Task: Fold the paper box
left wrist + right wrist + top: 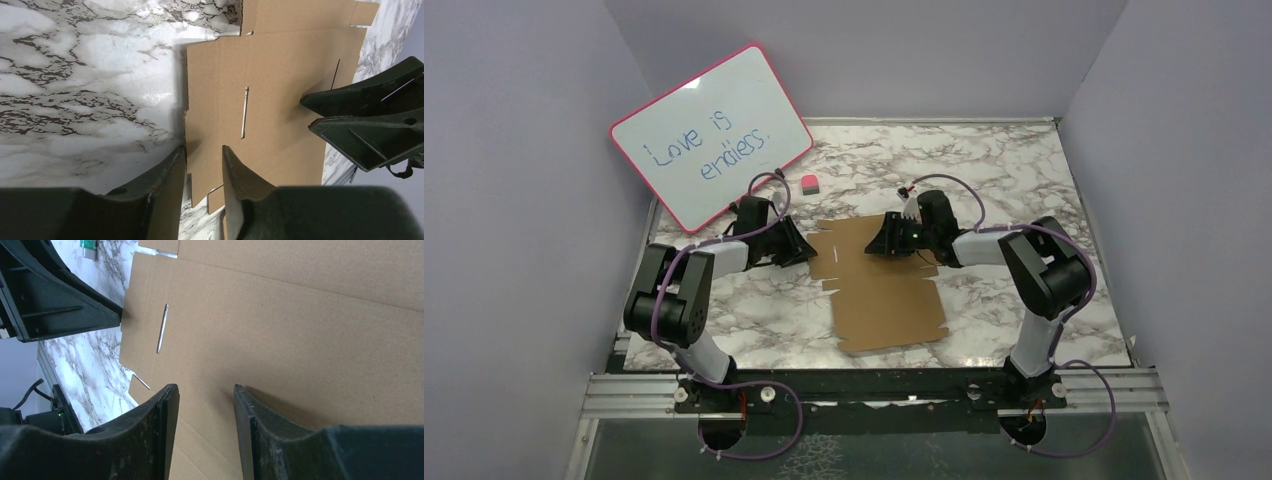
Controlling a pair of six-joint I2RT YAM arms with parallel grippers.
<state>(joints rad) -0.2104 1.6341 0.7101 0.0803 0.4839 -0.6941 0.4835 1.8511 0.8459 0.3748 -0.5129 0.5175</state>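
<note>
Partly hidden: paper box (886,290) far edge.

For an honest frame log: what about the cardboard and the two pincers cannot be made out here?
- Top view: fingertips of left pincer and right pincer, hidden by their own black bodies.
- Both wrist views: whether the fingertips touch the paper box; the box outline is cut off by the frame edges.
</note>
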